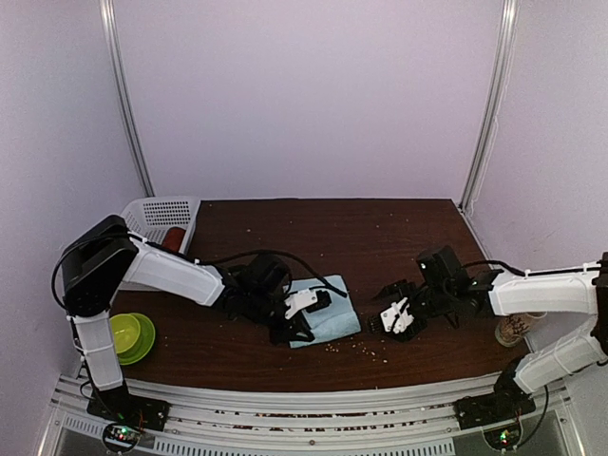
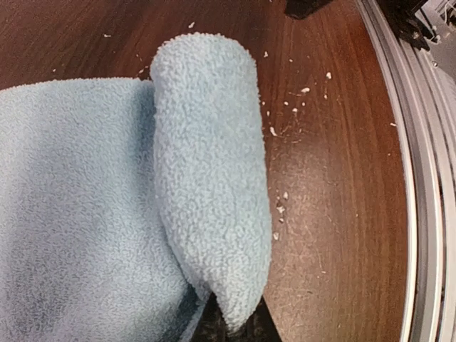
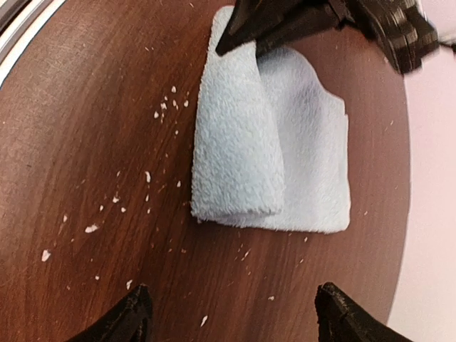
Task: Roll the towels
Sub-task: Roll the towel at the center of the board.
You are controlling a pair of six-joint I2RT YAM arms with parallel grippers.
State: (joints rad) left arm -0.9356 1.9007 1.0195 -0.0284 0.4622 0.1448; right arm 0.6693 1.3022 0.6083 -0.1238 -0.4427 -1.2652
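The light-blue towel (image 1: 331, 318) lies partly rolled in the middle of the table. In the left wrist view its rolled edge (image 2: 210, 178) stands up from the flat part. My left gripper (image 2: 229, 329) is shut on the near end of that roll. In the top view the left gripper (image 1: 296, 323) sits at the towel's left side. My right gripper (image 1: 385, 321) hangs just right of the towel, open, with only bare table between its fingertips (image 3: 132, 317); the towel (image 3: 271, 157) lies a little ahead of it. A rust-red patch (image 1: 174, 237), the red towel, shows in the basket.
A white basket (image 1: 161, 214) stands at the back left. Green bowls (image 1: 131, 334) sit near the left arm's base. At the table's right edge there is a cup (image 1: 513, 330). Crumbs (image 1: 356, 348) dot the dark wooden table (image 1: 380, 237) in front of the towel.
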